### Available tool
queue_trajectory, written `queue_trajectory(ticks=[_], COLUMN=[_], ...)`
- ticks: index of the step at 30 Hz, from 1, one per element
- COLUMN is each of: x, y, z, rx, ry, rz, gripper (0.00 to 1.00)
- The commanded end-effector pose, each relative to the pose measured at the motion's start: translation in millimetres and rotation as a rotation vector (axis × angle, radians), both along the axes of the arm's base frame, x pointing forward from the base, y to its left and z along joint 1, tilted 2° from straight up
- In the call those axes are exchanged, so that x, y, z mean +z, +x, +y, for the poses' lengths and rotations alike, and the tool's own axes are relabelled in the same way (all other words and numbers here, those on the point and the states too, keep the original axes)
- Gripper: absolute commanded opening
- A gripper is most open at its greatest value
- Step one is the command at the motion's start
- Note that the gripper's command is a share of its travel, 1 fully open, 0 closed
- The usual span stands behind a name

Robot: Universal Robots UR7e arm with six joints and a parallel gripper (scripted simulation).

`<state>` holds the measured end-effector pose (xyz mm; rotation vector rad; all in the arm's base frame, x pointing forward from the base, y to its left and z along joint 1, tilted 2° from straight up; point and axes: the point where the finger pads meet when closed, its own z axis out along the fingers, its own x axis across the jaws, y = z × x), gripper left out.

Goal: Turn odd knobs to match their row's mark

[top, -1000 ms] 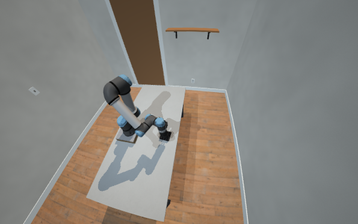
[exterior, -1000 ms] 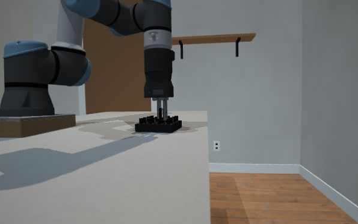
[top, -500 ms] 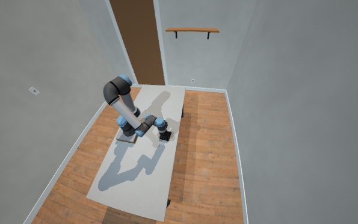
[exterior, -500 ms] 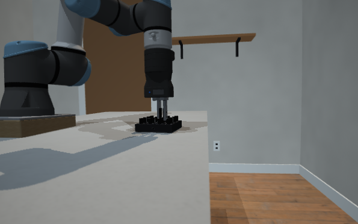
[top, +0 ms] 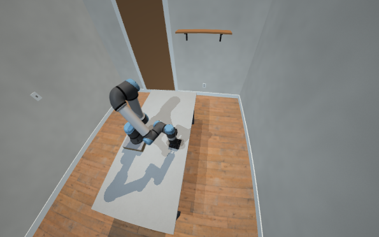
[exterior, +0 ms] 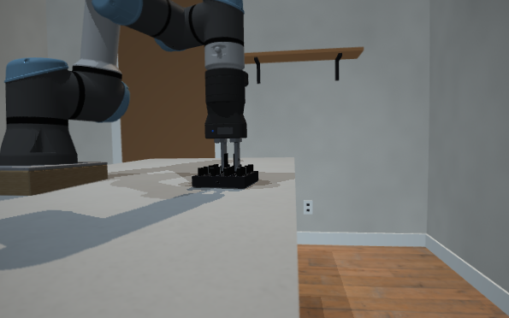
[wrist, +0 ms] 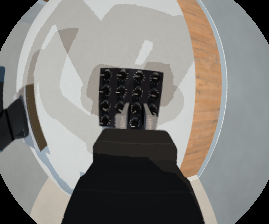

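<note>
The black knob box stands on the table. Its four rows of four knobs show in the wrist view, the nearest ones partly hidden by the fingers. A small round hole shows on the side facing the exterior camera. Printed names and most white lines are too small to read. My gripper points straight down over the box and is partly open. Its fingertips are apart, down at about knob height, on either side of a knob in the third column from the left in the wrist view.
The pale table carries the arm's base on a wooden block, to the left of the box. The table's long edge lies just right of the box. Neighbouring knobs stand close around the fingers.
</note>
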<state>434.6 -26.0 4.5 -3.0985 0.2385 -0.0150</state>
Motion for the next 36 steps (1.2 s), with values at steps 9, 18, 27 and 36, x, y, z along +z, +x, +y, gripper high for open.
queue_trajectory(ticks=[9,18,27,36], x=[0.4,4.1,24.7,38.2], y=[0.4,0.4,0.1,-0.1], z=[0,0,-1,-1], rx=[0.0,0.0,0.0,0.0], ry=[-0.001,-0.001,-0.001,-0.001], rz=[-0.001,-0.001,-0.001,-0.001], gripper=[0.46,0.46,0.46,0.46])
